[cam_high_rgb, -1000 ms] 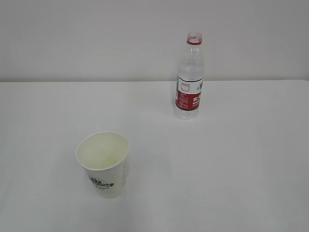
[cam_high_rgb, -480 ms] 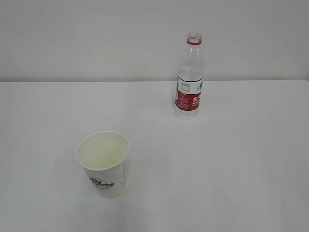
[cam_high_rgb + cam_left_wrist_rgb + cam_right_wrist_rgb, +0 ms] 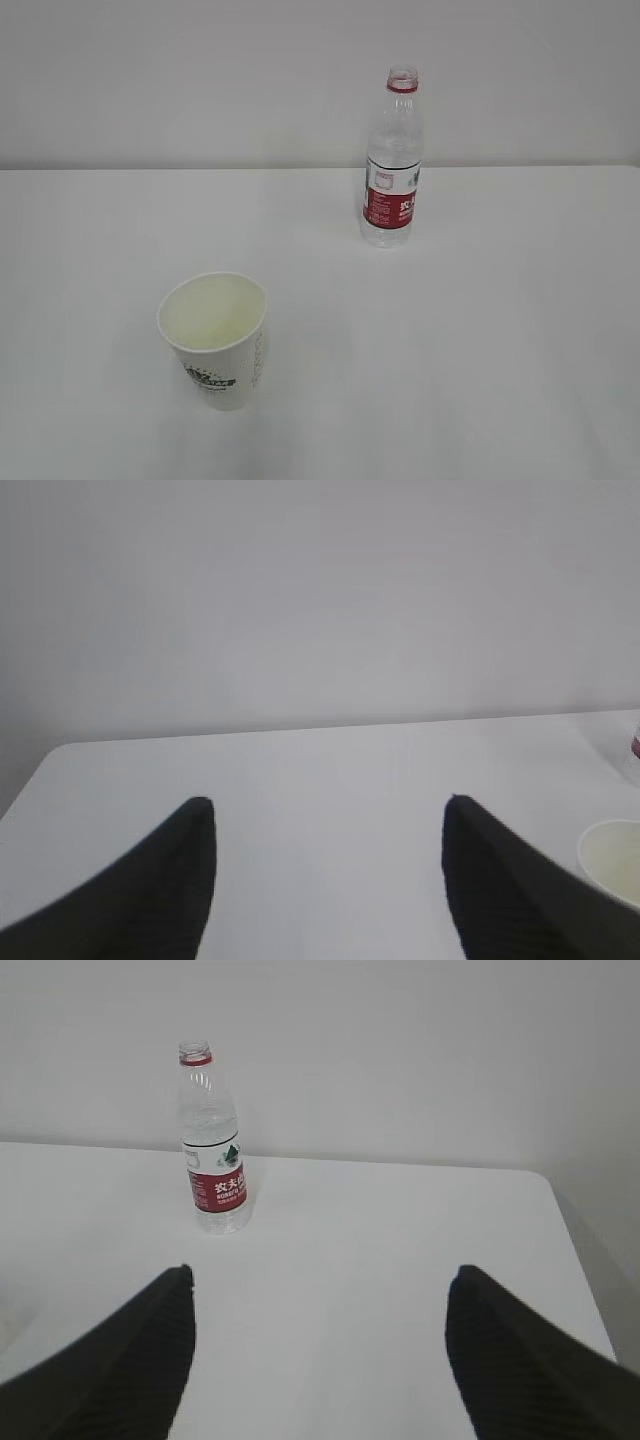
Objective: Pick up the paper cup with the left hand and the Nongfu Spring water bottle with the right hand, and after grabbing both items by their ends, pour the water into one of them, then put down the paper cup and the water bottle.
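One paper cup (image 3: 213,338) was noted, upright on the white bench (image 3: 480,330), at the near left in the exterior view. It was white and tapered, with a dimpled wall and a dark green printed logo low on the side. The inside was pale cream; whether any liquid lay in it could not be made out from the slanting view. In the left wrist view only a slice of its rim and inside was seen at the right edge.

One Nongfu Spring water bottle (image 3: 392,160) was noted, upright toward the far side of the bench, right of centre, well apart from the cup. It was tall, clear and ribbed, with a red-and-white label around the lower body and a red neck ring. No cap was on it. It was seen whole in the right wrist view too, ahead and to the left.

Two hands were counted, neither seen in the exterior view. The left hand (image 3: 328,880) was seen with its two black fingers spread wide and nothing between them, above bare bench, the cup off to its right. The right hand (image 3: 318,1350) was likewise spread wide and empty, the bottle well ahead of its left finger.
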{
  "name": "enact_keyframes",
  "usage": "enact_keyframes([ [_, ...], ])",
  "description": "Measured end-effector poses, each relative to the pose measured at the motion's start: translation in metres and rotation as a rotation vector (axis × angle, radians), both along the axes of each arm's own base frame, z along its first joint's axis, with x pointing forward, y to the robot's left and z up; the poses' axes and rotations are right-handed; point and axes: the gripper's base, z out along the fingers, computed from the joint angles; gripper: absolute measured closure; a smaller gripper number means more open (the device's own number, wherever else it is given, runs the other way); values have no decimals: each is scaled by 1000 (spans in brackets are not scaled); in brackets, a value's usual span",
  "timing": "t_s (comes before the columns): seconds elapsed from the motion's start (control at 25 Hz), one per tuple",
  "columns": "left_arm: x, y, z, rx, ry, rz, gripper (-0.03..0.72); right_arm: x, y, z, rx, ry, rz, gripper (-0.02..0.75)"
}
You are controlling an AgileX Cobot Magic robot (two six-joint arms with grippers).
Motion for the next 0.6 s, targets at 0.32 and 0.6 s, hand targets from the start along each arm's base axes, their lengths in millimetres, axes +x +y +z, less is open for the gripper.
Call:
enact_keyframes([
  [0.32,15,2,5,33,11,21,175,9,1,7,-48,-40,11,150],
  [0.6,40,3,10,41,39,24,175,22,2,14,-50,-63,11,150],
])
